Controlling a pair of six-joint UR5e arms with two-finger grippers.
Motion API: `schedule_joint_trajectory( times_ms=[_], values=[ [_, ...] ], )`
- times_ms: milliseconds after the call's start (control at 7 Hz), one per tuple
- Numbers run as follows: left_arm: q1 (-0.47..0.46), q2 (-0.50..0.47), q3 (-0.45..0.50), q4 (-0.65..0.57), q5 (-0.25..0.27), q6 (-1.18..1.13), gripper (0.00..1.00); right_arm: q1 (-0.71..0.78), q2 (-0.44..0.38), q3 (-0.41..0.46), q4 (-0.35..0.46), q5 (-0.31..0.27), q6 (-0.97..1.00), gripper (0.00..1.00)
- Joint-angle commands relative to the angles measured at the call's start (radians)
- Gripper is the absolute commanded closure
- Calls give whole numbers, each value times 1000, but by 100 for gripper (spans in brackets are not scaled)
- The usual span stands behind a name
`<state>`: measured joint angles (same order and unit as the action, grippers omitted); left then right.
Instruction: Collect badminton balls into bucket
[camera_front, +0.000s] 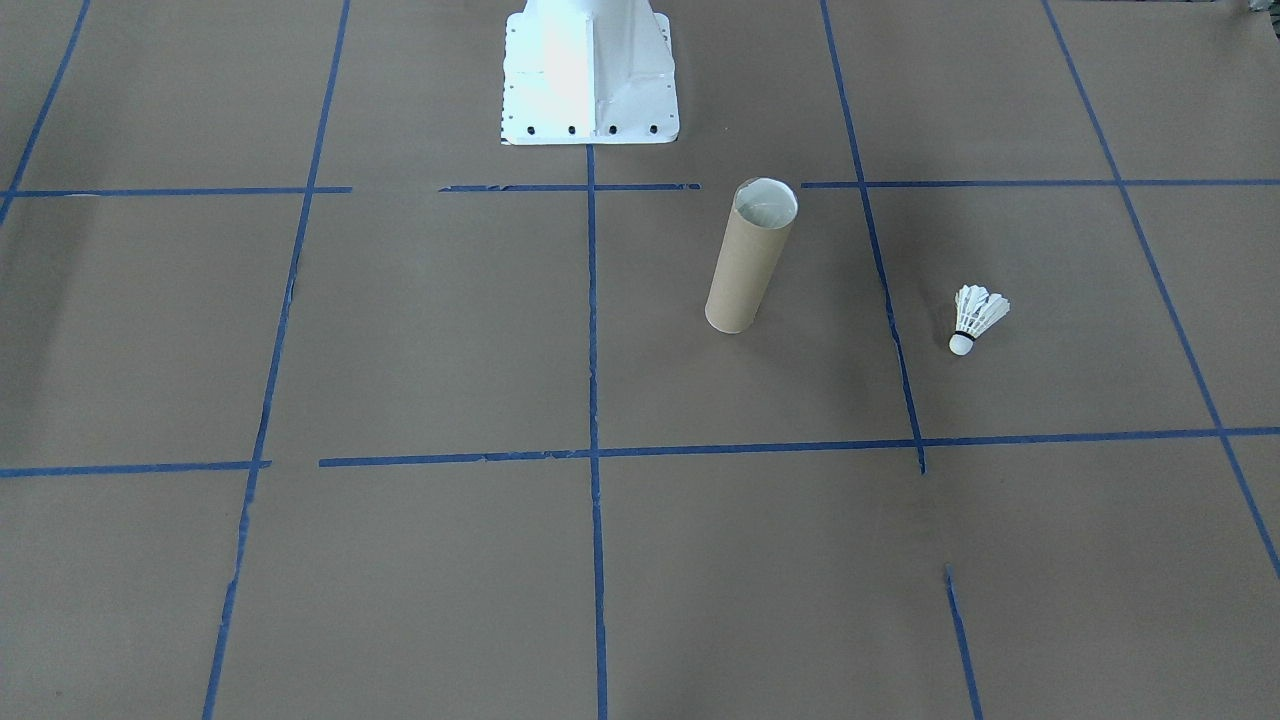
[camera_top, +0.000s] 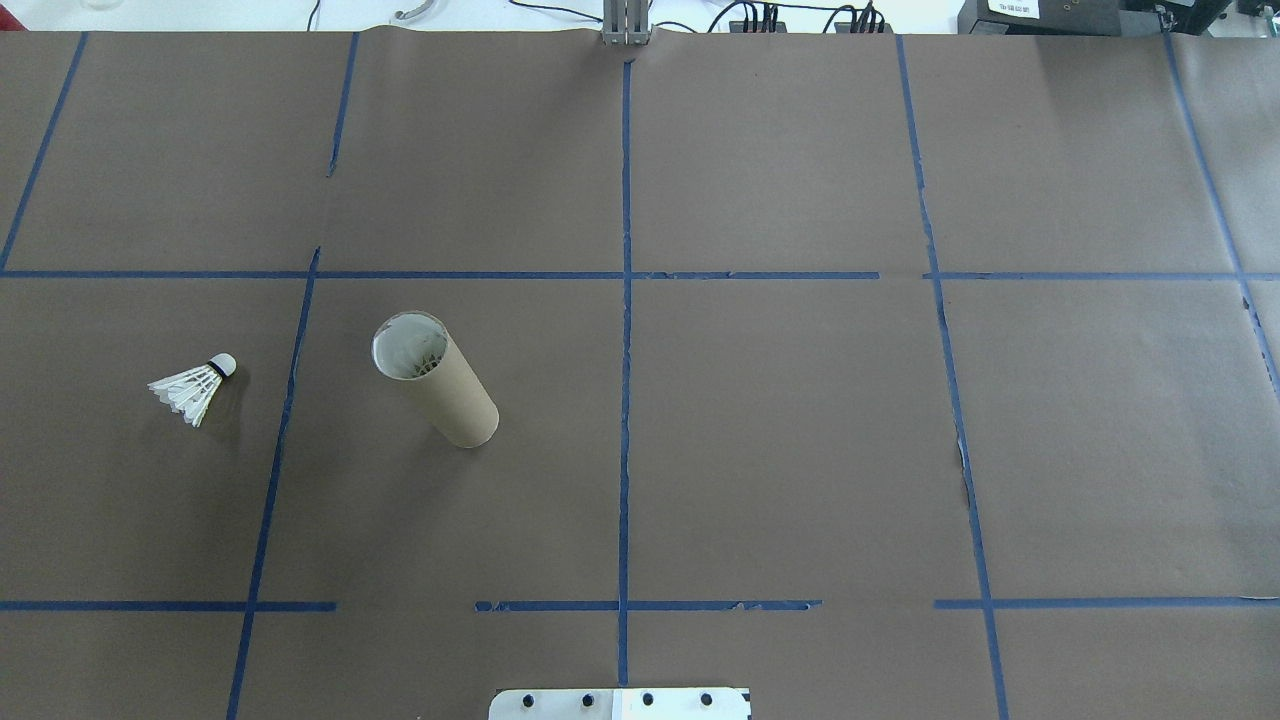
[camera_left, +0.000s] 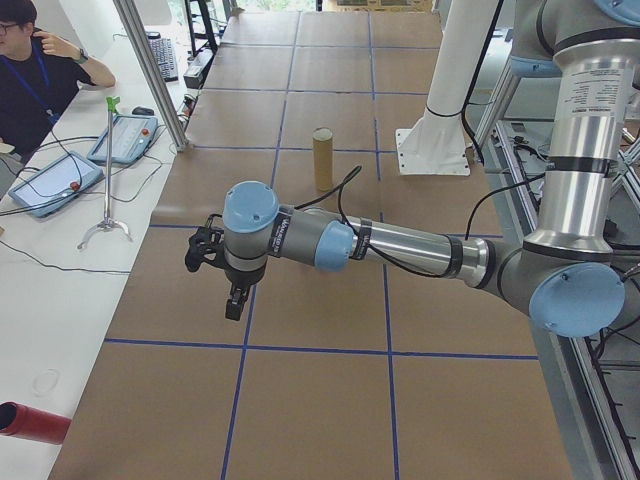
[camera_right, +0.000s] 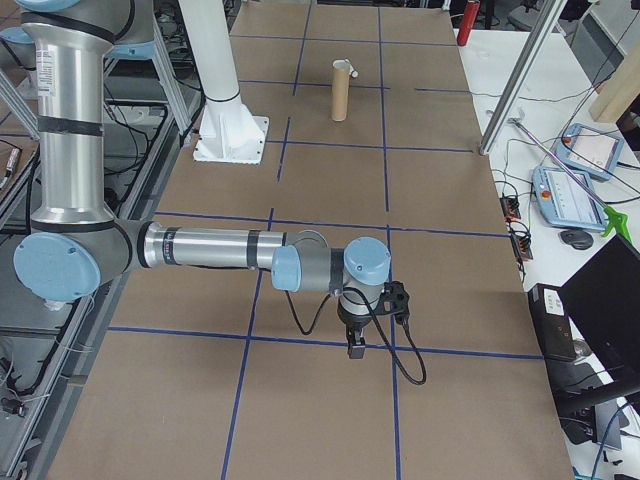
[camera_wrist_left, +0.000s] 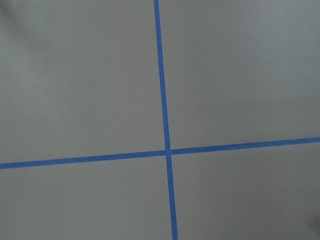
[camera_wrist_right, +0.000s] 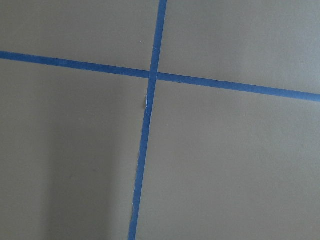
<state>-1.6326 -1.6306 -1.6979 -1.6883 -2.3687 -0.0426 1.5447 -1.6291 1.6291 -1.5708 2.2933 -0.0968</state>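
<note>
Shuttlecock: small white feather shuttlecock with a round cork tip and thin dark band (camera_top: 195, 387) lies on its side on the brown paper table cover (camera_top: 780, 440), on my left half, one taped square outboard of the tube and well apart from it.
Handling: I judge it featherlight and fragile; the skirt would crush or splay under a hard squeeze.
Where to take hold: I'd pinch at the cork and dark band, the one stiff part, with a gentle close.
Bucket: tall narrow brown cardboard tube with a pale inner wall (camera_top: 437, 379) stands upright, mouth up; something feathery shows inside, I can't tell what. Light and top-heavy, I reckon, so a knock could tip it.
Left gripper (camera_left: 232, 305): hanging over bare paper near a blue tape cross (camera_wrist_left: 167, 151); I cannot tell whether it's parted or closed.
Right gripper (camera_right: 356, 347): same story over on its own side, state not readable.
</note>
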Motion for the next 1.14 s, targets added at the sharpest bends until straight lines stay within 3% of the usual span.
schedule_joint_trajectory(
  times_ms=[0,286,429,571,714,857,1000],
  values=[
    [64,5,3,-133,2,-75,0,0,0,0,0,0,0,0],
    [202,8,4,-225,11,-304,0,0,0,0,0,0,0,0],
    [245,55,3,-349,11,-465,0,0,0,0,0,0,0,0],
    [301,127,15,-571,14,-660,0,0,0,0,0,0,0,0],
    [357,179,30,-761,49,-874,0,0,0,0,0,0,0,0],
    [449,237,43,-965,124,-1096,0,0,0,0,0,0,0,0],
    [503,247,78,-1120,155,-1310,0,0,0,0,0,0,-1,0]
  ],
)
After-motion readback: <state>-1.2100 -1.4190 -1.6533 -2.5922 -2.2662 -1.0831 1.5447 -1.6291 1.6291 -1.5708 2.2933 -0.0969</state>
